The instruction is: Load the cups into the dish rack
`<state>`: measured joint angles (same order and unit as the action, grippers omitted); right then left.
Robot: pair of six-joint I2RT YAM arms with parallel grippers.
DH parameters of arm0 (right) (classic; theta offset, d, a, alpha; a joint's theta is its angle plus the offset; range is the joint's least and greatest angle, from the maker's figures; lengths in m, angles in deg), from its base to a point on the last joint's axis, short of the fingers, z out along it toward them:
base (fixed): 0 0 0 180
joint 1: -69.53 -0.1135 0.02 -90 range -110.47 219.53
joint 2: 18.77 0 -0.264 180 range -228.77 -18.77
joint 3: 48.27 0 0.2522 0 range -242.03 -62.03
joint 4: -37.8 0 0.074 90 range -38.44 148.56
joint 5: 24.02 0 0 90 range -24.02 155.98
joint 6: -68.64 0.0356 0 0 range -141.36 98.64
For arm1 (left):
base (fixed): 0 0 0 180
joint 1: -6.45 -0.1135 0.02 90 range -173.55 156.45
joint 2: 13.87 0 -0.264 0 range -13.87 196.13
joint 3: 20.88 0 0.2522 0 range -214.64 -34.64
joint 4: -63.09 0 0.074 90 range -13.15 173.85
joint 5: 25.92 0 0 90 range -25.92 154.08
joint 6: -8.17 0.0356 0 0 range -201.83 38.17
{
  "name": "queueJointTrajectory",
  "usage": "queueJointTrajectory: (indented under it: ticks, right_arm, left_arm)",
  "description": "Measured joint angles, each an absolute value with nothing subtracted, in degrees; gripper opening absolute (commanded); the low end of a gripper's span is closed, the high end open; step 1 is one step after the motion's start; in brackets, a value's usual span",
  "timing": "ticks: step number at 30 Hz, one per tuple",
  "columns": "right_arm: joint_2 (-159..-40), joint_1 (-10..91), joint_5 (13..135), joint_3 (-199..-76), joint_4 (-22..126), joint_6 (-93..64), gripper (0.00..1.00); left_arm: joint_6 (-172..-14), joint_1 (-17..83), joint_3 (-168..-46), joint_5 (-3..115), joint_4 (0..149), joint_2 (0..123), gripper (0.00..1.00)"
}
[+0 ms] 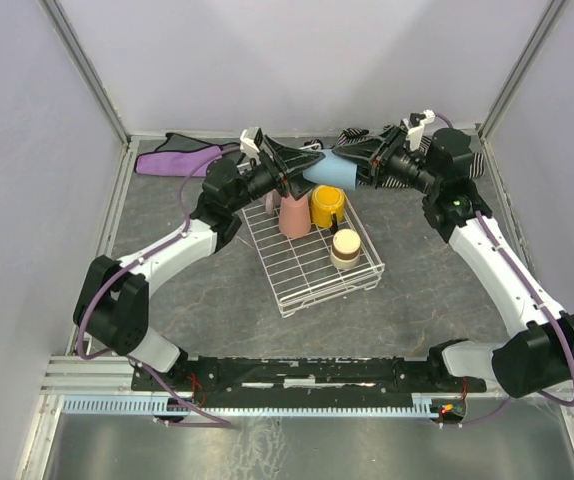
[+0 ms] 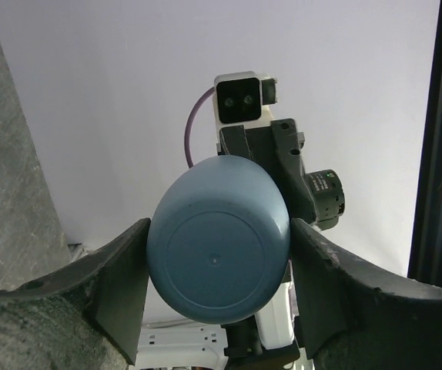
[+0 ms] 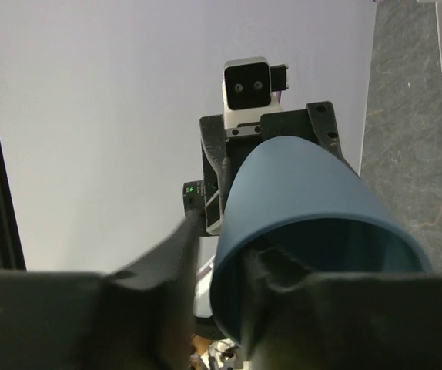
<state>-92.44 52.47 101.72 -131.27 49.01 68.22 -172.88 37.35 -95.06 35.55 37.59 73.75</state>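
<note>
A blue tumbler [image 1: 332,172] hangs on its side in the air above the far end of the white wire dish rack [image 1: 307,285]. My right gripper [image 1: 360,166] is opening at its rim [image 3: 306,193], one finger inside and one outside. My left gripper [image 1: 302,168] meets it from the left, and its two fingers press on either side of the tumbler's base [image 2: 217,258]. In the rack stand a salmon tumbler [image 1: 293,216] upside down, a yellow mug [image 1: 327,205] and a pale cup [image 1: 346,245]. A small pinkish cup [image 1: 270,203] sits at the rack's far left corner.
A purple cloth [image 1: 177,157] lies at the back left. A striped cloth [image 1: 474,160] lies at the back right, behind my right wrist. White walls close in the table on three sides.
</note>
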Motion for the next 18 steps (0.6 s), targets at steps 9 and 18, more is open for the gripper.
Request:
queueJointTrajectory:
  ticks: [9, 18]
  right_arm:
    - [-91.7, 54.0, 101.8, -131.2, 53.7, 64.0, 0.85]
    - [-86.2, 66.9, 101.8, -131.0, 68.8, 53.1, 0.89]
  left_arm:
    - [-170.1, 36.6, -94.4, 35.6, 45.0, 71.3, 0.03]
    - [-149.8, 35.4, -102.0, 39.1, 74.4, 64.3, 0.03]
